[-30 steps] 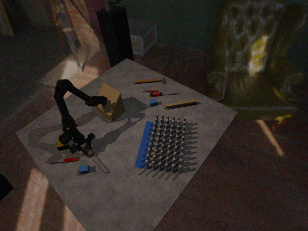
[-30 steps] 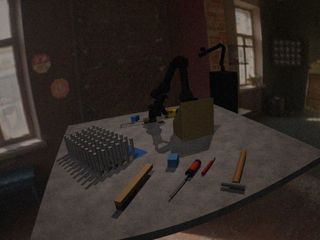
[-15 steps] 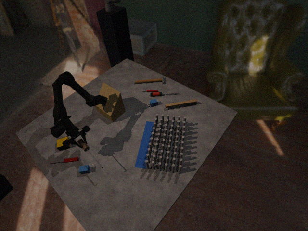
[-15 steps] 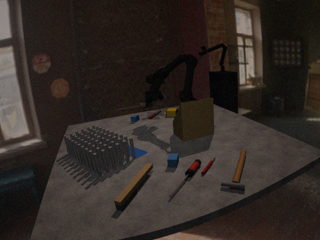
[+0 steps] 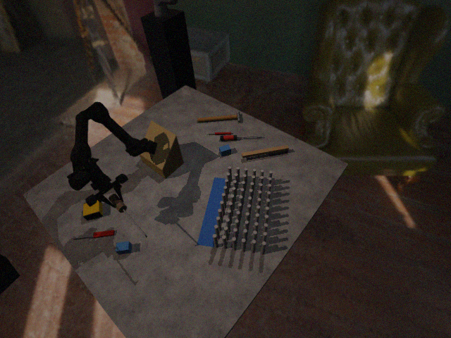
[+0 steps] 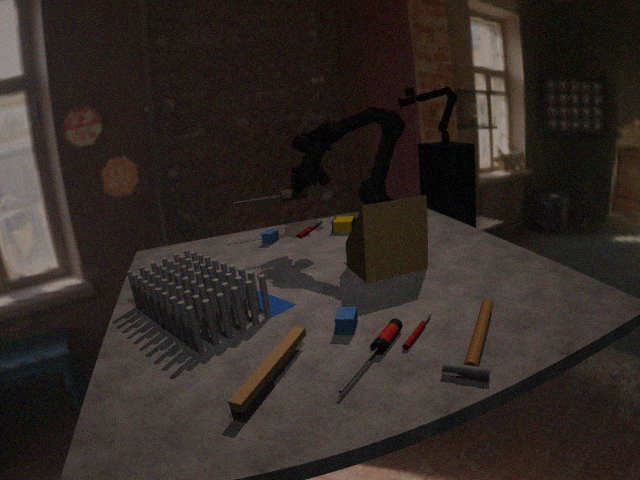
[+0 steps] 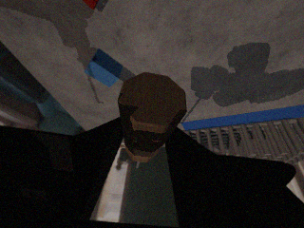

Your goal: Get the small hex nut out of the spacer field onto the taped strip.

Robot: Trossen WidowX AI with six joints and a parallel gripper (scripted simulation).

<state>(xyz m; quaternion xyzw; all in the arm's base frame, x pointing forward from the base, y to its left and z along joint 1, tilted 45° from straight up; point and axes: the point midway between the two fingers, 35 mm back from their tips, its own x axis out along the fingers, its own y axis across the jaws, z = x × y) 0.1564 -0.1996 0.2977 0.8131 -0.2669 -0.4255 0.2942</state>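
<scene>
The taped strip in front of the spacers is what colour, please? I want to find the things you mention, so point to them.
Blue point(image 5: 209, 222) point(image 6: 276, 304) point(image 7: 242, 119), clearest in the top view.

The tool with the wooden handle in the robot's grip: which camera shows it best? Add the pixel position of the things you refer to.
The top view: there the wooden-handled tool point(image 5: 118, 203) point(image 6: 287, 193) point(image 7: 152, 102) shows its handle and its thin rod down to the tip. The exterior view shows the rod side-on, but the handle is small against the dark gripper point(image 5: 109, 194) point(image 6: 296, 195). The wrist view shows mainly the handle's end.

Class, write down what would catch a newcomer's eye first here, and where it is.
Probably the block of upright metal pegs, standing beside a flat blue strip. Next, the black arm, its claw gripping a thin tool's wooden handle above the table's far side from the hammer.
</scene>
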